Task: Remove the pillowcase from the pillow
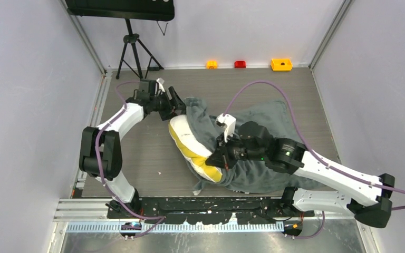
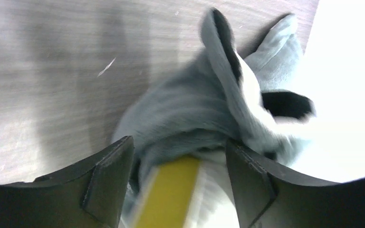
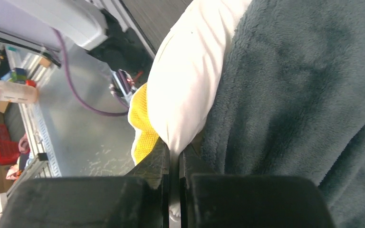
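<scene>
At the left of the table (image 1: 137,158), the left gripper (image 1: 178,107) is seen at the far end of the pillow (image 1: 181,132) with its jaws held spread. In the left wrist view, the pillow's yellow band (image 2: 171,190) and a bunched fold of the pillowcase (image 2: 185,118) lie between the fingers (image 2: 102,185); whether they are touched cannot be told. The pillow is laid mid-table, its white, yellow-edged left end bared and the remainder covered by the dark grey pillowcase, which is spread out to the right. At the pillow's near edge the right gripper (image 1: 212,161) is pressed almost together, and white pillow cloth is pinched between its fingers (image 3: 154,166), the pillowcase lying just beside.
</scene>
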Tool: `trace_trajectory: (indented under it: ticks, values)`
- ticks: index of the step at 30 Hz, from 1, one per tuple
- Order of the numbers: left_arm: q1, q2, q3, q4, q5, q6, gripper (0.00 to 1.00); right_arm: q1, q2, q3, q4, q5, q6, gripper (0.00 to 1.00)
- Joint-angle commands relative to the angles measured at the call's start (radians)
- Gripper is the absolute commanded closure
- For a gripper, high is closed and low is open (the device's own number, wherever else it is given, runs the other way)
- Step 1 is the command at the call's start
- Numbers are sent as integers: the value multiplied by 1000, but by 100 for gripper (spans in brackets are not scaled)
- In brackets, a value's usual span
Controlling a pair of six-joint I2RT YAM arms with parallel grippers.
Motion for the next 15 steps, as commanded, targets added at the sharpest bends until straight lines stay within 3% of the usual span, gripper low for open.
trace_trajectory:
  ticks: [1,6,9,15]
  values:
    - [41,-118,-13,-170,-49,97,24,6,63,-33,106,89,52,100]
    - [187,-313,-196,-183,-45,31,21,3,187,-35,115,382,138,100]
    - [266,-461,-309,-165,-25,-17,19,3,250,-38,186,363,148,100]
    - [276,-628,-387,-275,132,-103,16,3,322,-29,256,295,140,100]
